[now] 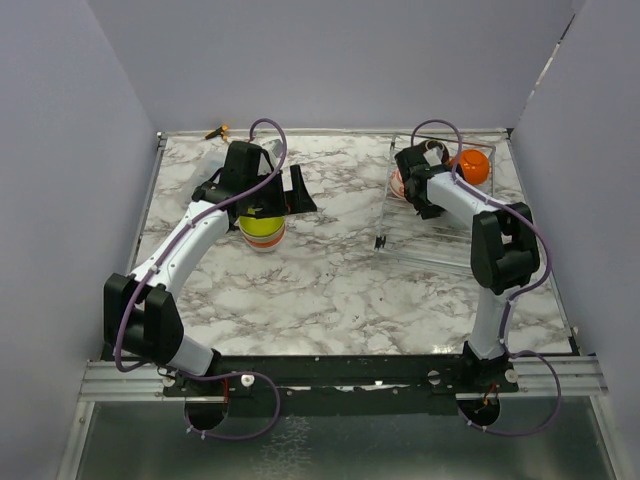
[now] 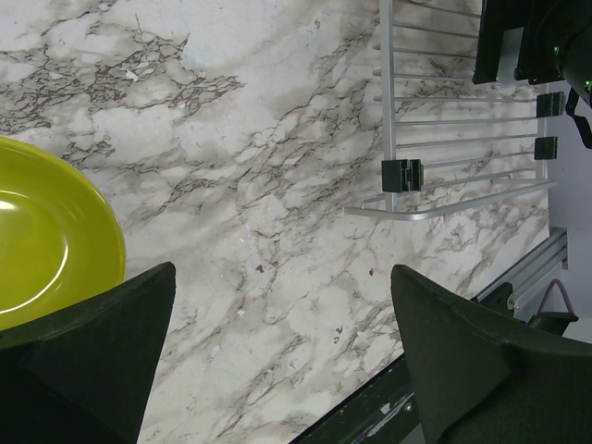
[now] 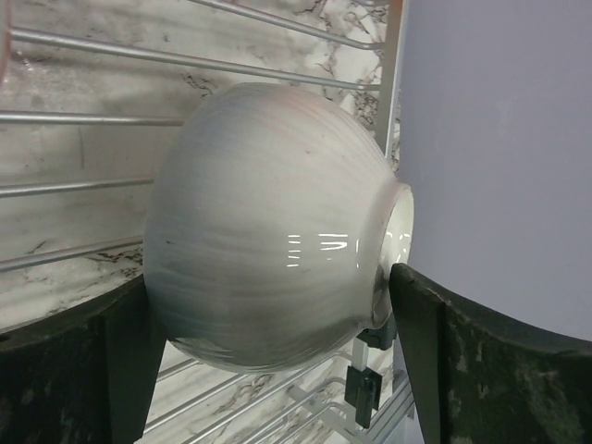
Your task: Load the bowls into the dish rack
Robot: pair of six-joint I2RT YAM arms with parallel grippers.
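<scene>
Left fingers (image 2: 92,370) wide open, empty, near lime green bowl (image 2: 46,240), right fingers (image 3: 481,370) flanking pale bowl (image 3: 268,231) on dish rack (image 3: 92,118), grip unclear

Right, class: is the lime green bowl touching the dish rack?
Apart. The left wrist view shows bare marble table between the lime green bowl and the dish rack.

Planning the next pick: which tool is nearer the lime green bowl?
Left. The left tool hangs right beside the lime green bowl. The right tool is across the table over the dish rack, with a pale bowl between its fingers.
</scene>
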